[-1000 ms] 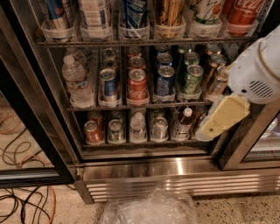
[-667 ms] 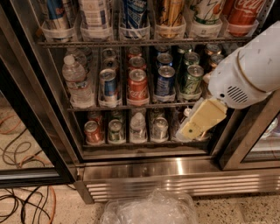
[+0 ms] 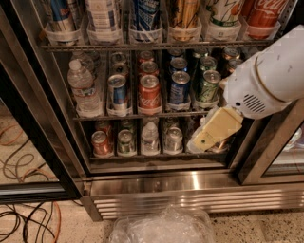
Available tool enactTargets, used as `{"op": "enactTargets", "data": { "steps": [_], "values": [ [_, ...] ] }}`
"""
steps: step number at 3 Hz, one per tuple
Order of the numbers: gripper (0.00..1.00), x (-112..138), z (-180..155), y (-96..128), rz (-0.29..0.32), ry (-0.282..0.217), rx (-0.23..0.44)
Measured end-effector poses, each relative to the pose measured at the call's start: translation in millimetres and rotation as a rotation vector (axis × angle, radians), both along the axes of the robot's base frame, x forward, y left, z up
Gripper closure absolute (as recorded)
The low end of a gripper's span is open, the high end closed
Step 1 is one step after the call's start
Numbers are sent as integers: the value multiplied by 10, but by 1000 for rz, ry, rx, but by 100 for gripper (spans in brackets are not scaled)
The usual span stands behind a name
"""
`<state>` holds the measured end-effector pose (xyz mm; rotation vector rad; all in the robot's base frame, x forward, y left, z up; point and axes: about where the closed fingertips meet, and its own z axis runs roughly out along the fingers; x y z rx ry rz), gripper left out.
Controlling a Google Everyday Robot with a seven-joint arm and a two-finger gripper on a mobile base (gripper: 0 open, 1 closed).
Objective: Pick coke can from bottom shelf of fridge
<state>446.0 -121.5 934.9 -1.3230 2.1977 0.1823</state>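
The fridge stands open with wire racks and a ribbed steel base. On the bottom shelf the coke can, small and dull red with a silver top, stands at the far left of the row. Beside it are a green-labelled can, a small bottle and a silver can. My gripper, cream-coloured under a white arm housing, reaches down from the right to the right end of the bottom shelf, well right of the coke can.
The middle rack holds a water bottle, a brighter red can, blue and green cans. The top rack holds larger cans, an orange-red one at right. Crumpled clear plastic lies on the floor in front; cables lie at left.
My arm and gripper have moved left and slightly down, from the right door frame toward the right end of the bottom shelf. The cans have not moved.
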Motion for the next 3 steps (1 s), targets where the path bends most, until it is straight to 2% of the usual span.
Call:
{"op": "enactTargets", "data": {
  "steps": [1, 2, 3],
  "values": [
    [0, -128, -107, 474, -9, -19, 89],
    [0, -240, -431, 1094, -48, 5, 192],
    [0, -195, -626, 1519, -122, 6, 290]
  ]
}}
